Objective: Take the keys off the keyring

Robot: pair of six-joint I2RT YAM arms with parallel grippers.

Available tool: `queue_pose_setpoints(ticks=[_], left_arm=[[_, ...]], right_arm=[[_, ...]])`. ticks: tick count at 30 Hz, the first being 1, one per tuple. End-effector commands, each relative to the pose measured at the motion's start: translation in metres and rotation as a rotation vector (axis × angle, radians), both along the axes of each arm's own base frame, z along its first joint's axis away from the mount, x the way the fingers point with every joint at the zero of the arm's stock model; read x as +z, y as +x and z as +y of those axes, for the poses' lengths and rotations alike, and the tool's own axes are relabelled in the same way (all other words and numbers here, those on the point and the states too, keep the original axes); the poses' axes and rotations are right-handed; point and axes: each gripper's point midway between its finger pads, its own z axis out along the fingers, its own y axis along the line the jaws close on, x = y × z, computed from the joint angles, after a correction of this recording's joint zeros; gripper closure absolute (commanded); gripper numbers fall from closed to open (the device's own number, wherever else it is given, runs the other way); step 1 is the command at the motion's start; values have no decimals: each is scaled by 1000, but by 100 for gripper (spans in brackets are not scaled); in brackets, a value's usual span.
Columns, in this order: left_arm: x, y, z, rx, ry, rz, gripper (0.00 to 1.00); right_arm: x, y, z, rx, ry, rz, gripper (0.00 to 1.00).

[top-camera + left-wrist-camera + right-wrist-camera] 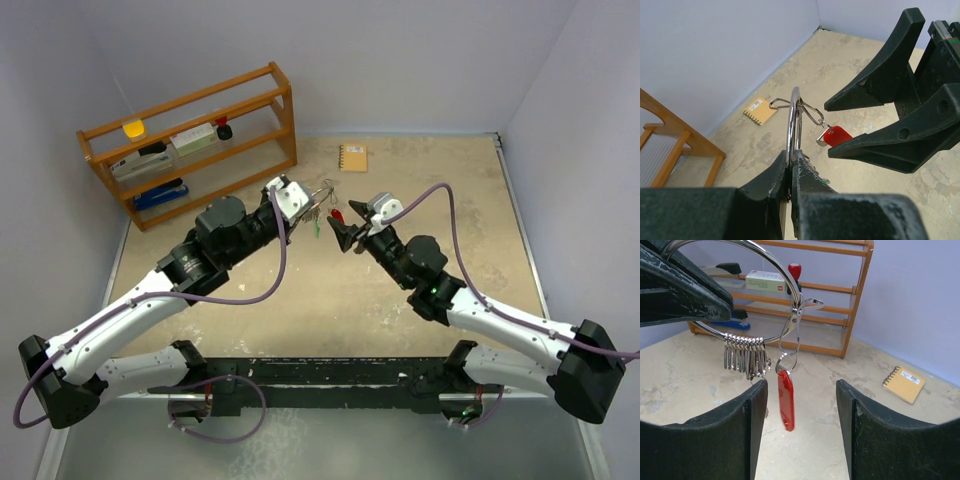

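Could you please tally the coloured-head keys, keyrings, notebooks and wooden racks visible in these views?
red-headed key: 1
green-headed key: 1
keyring: 1
notebook: 1
wooden rack: 1
Total: 5

Light is even and diffuse, from overhead. Shadows on the table are soft and faint. Sharp glints on the keyring. Bottom edge of left wrist view is blurred.
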Motion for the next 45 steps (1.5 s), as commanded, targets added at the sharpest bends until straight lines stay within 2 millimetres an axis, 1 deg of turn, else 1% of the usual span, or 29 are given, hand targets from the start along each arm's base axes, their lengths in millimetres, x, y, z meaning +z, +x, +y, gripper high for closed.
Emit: queue_pose_setpoints(ticks=[1, 7, 11, 14, 19, 26, 30, 32, 35, 37, 39, 40, 42, 45], left_arm=[[28, -4, -1, -12, -95, -51, 100], [36, -12, 1, -37, -130, -66, 100], [39, -14, 3, -34, -142, -73, 100], [39, -14, 3, -33, -145, -74, 100], [34, -10, 4, -13, -133, -64, 100], [30, -8, 4, -5, -131, -59, 100], [31, -8, 5, -2, -132, -59, 100], [31, -9, 5, -4, -135, -60, 100], [32, -9, 6, -2, -140, -63, 100], [34, -9, 7, 0, -146, -68, 100], [34, -9, 7, 5, -147, -68, 100], [34, -8, 8, 8, -147, -69, 100], [33, -7, 10, 22, -141, -66, 100], [25, 0, 16, 74, -119, -49, 100]], right_arm=[[38, 1, 4, 9, 63, -76, 41], [40, 4, 3, -7, 52, -91, 44], [41, 4, 3, -6, 59, -93, 47], [40, 3, 6, 8, 62, -88, 51], [39, 2, 12, 36, 63, -80, 55], [45, -3, 19, 80, 70, -86, 55], [47, -4, 18, 86, 72, -89, 55], [48, -4, 18, 80, 73, -88, 57], [46, -3, 18, 77, 65, -82, 63], [45, -3, 19, 82, 59, -79, 75], [44, -2, 20, 81, 51, -73, 96], [43, -1, 19, 75, 49, -70, 100], [44, 1, 14, 46, 39, -71, 100], [45, 11, 1, -40, -14, -60, 100]])
